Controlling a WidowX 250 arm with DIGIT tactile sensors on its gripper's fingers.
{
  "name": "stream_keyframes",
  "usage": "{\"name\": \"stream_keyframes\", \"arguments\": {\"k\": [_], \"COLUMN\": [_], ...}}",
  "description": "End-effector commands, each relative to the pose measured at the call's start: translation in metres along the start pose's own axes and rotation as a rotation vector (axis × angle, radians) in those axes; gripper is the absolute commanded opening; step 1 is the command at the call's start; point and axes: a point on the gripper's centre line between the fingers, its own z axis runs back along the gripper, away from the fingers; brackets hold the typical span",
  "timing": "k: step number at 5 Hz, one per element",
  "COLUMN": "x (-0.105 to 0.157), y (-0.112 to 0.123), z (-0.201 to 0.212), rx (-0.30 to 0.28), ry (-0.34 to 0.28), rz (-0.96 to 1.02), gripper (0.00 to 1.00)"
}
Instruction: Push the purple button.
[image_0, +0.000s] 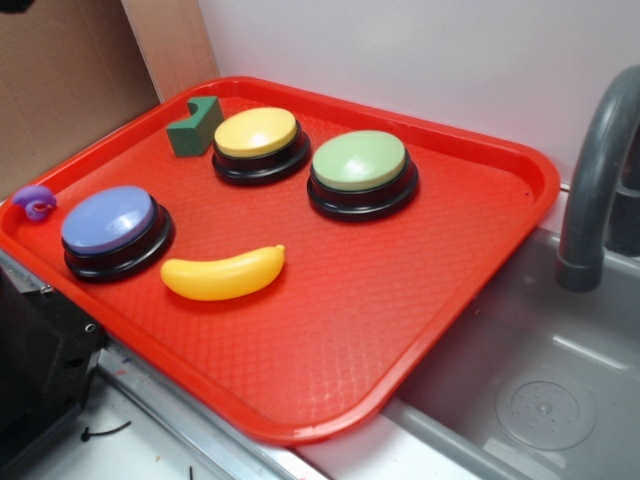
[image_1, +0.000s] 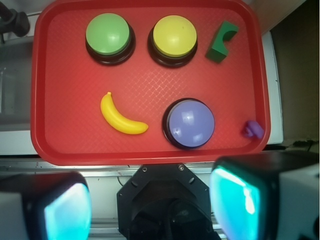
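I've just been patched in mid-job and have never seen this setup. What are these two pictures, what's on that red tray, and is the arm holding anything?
There are two cameras. The exterior view looks at the scene from the side. The wrist view comes from a camera on the robot arm, looking straight down. The two blurry blocks with glowing teal faces at its bottom edge are the fingers of the gripper. They stand wide apart with nothing between them, so nothing is held.

On the red plastic tray sit three big round push buttons on black bases: a purple-topped button, a yellow-topped button and a green-topped button. There is also a yellow toy banana, a dark green notched block and a small purple curled toy on the tray's rim. A grey sink with a faucet lies beside the tray.
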Motion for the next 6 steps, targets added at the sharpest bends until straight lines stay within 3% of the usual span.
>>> {"name": "stream_keyframes", "arguments": {"k": [1,2,3,4,6], "x": [0.000,0.006,0.024,0.022,0.017], "y": [0.000,0.044,0.058,0.061,0.061], "z": [0.000,-0.045,-0.085,-0.127,-0.173], "rx": [0.000,0.027,0.016,0.040,0.019], "ry": [0.000,-0.010,-0.054,-0.016,0.052], "rz": [0.000,0.140,0.218,0.221,0.157], "gripper": [1.00,1.00,1.00,1.00,1.00]}}
